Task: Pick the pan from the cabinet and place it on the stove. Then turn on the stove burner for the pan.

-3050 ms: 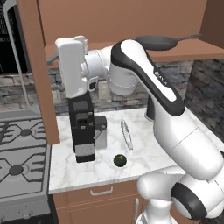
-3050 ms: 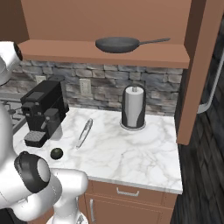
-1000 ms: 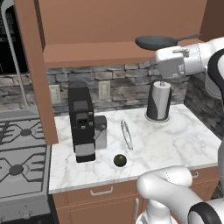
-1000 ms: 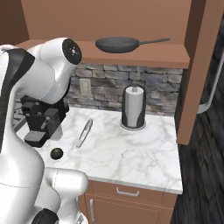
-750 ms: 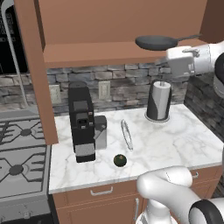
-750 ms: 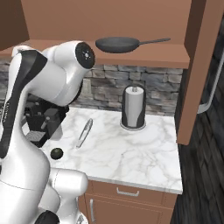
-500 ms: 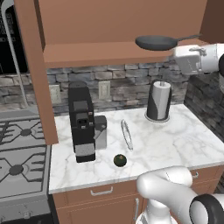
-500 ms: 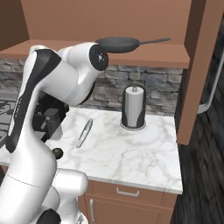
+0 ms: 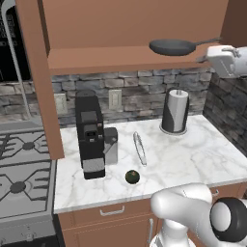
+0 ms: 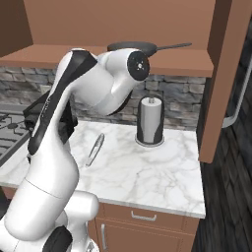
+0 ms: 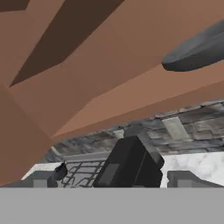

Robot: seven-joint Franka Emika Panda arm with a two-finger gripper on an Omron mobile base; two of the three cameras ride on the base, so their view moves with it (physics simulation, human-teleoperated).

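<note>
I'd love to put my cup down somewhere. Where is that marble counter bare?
The white marble counter is bare in front of and right of the dark paper-towel holder, toward the front right edge. The left is crowded: black coffee machine, silver tongs, a small dark round thing.

The robot's glossy white, rounded arm is built of thick tubular segments that swell at each joint. A black band runs lengthwise down the upper segment, and the elbow ends in a round dark-grey cap with a small pale dot at its centre. Another dark-grey disc joint sits low on the body. The boxy white end effector seems to carry grey seams, though it is cropped at the frame edge.
</note>
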